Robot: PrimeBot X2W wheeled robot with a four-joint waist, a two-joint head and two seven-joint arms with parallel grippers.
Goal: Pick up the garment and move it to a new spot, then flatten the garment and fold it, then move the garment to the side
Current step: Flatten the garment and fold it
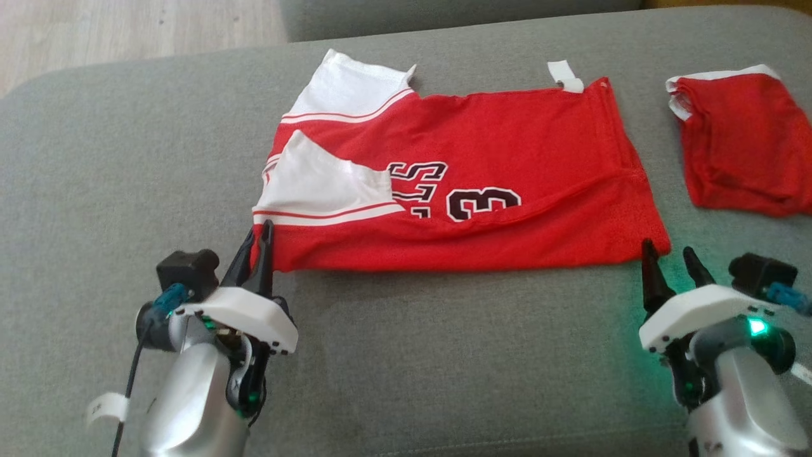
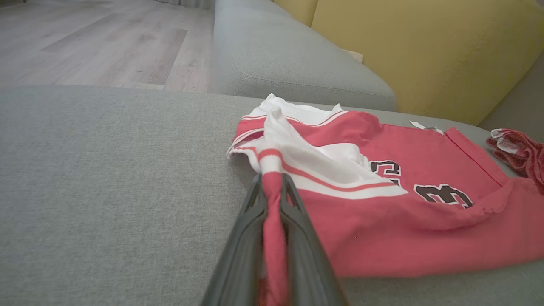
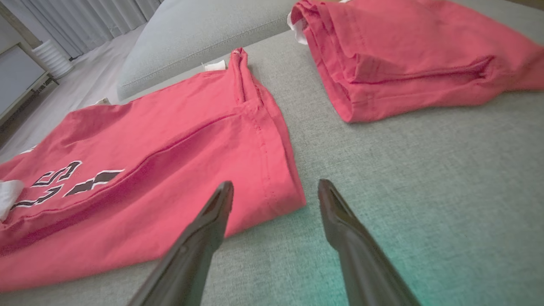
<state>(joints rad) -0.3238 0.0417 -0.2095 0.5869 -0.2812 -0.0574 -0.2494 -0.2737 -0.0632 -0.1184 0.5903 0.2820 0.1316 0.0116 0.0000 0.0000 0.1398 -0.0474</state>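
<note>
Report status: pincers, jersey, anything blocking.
Left pincer shut on jersey corner. Right pincer open by other near corner. Folded red garment lies right, apart.

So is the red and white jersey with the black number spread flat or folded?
Folded. The red and white jersey lies doubled on the grey cushion, a red layer lapping over its black number.

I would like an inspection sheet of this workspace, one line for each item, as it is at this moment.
Surface: grey cushion, woven fabric.
Job's things: red and white jersey lies folded over, with some creases.
Clutter: second red garment, folded, at the right, apart from the jersey.
Grippers: left gripper shut on the jersey's near left corner; right gripper open, by the near right corner.
Cables: black cable hangs beside the left arm.
Surroundings: wooden floor; yellow cushion behind.
</note>
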